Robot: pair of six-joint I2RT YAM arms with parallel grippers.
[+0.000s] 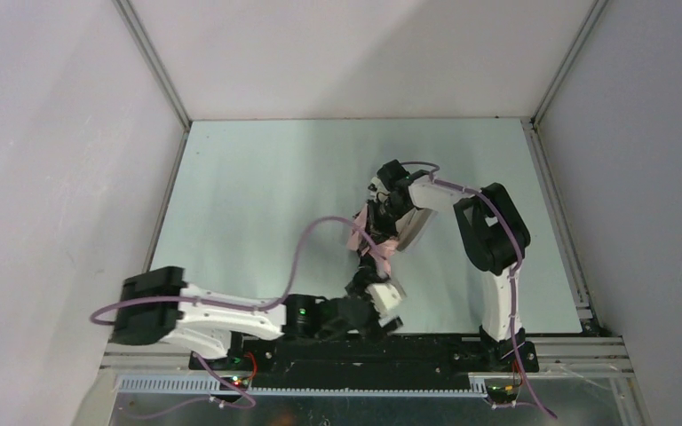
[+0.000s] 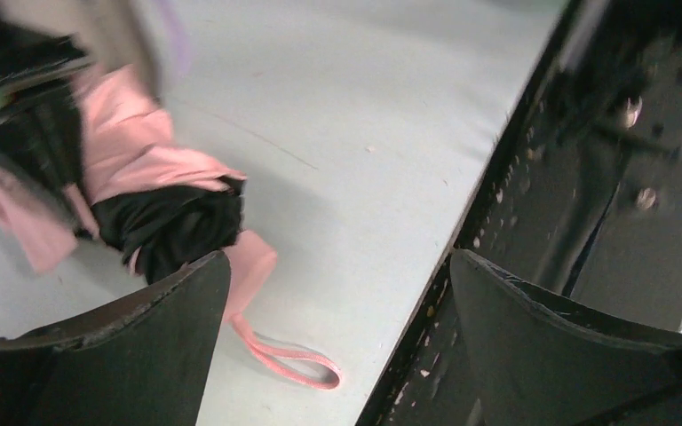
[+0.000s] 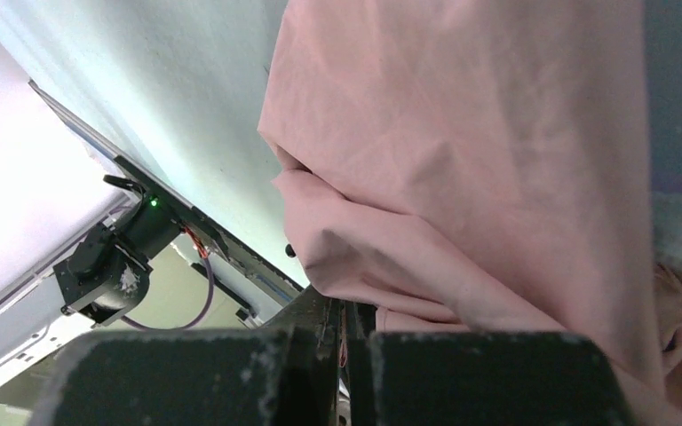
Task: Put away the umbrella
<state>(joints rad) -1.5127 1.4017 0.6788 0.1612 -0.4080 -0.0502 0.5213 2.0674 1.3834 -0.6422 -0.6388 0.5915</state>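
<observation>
1. My left pincer (image 2: 337,259): black fingers wide apart, holding nothing.
2. Compact salmon-pink fabric folding umbrella (image 2: 142,173): at ten o'clock, its pink strap (image 2: 293,362) lying on the pale green table (image 2: 364,106).
3. My right pincer (image 3: 346,335): clamped on its fabric.

Pale green table (image 1: 257,195) inside white walls (image 1: 62,133).
</observation>
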